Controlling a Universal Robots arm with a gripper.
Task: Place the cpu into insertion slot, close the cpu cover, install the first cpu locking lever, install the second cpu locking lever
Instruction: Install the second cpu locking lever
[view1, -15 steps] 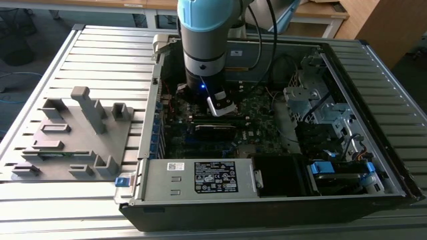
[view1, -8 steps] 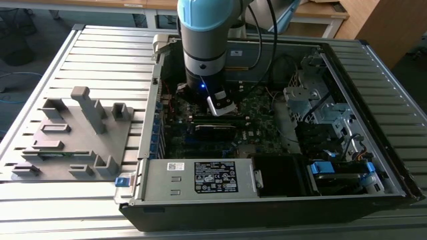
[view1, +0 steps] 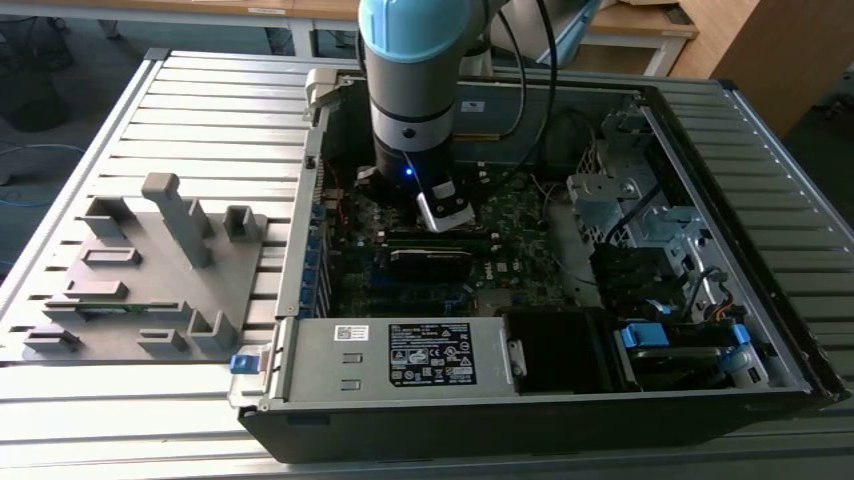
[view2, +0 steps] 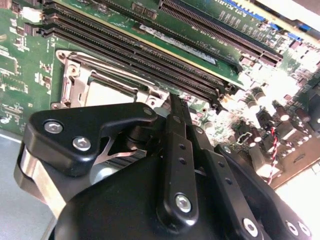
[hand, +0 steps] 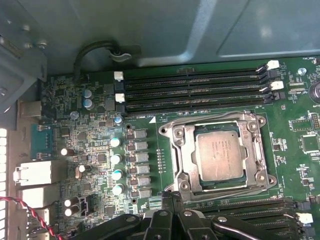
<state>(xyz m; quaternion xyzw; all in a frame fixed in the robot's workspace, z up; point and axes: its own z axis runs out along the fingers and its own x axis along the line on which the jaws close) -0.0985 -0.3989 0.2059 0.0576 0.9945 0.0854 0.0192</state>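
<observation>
Inside an open computer case (view1: 561, 420), the cpu (hand: 220, 156) sits in the insertion slot (hand: 182, 155); the gripper (hand: 172, 197) hovers beside it, jaws pressed together.

Mem slots (hand: 195, 90) flanking cpu (hand: 220, 157)

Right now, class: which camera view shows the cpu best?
The first wrist view: the cpu lies face-up in its socket, its whole top visible. The second wrist view catches part of it behind the claw; in the exterior view the arm blocks it.
</observation>
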